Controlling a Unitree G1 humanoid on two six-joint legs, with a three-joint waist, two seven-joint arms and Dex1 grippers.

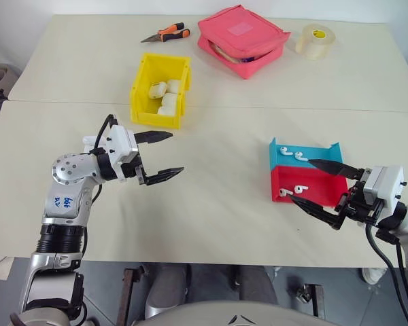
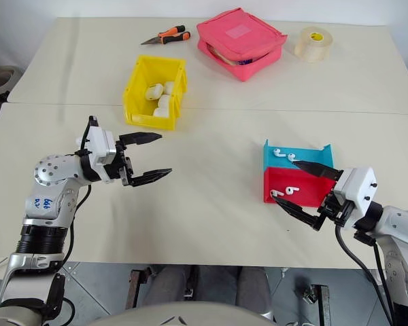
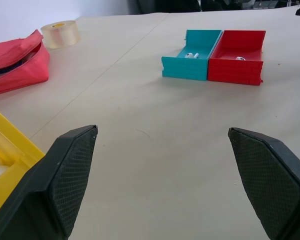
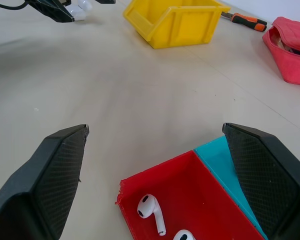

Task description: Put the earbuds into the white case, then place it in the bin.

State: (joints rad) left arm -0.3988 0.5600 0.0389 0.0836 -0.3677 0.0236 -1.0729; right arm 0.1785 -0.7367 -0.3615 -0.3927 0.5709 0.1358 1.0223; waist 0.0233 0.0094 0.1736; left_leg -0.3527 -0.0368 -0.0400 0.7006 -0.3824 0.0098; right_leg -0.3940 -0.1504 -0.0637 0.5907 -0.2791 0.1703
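Observation:
The yellow bin [image 1: 144, 102] stands left of centre on the table, with several closed white cases [image 1: 168, 100] in it. Two earbuds [image 1: 299, 155] lie in the blue tray [image 1: 330, 153]. Two more earbuds [image 4: 151, 210] lie in the red tray [image 1: 319, 189]. My right gripper [image 1: 301, 180] is open and level, its fingertips over the near left edge of the two trays and nothing between them. My left gripper [image 1: 175, 153] is open and empty, below the bin and pointing right across bare table.
A pink zip pouch [image 1: 243, 37], orange-handled pliers [image 1: 168, 33] and a roll of clear tape [image 1: 315, 41] lie along the far side of the table. A seam [image 1: 258, 106] runs across the table behind the trays.

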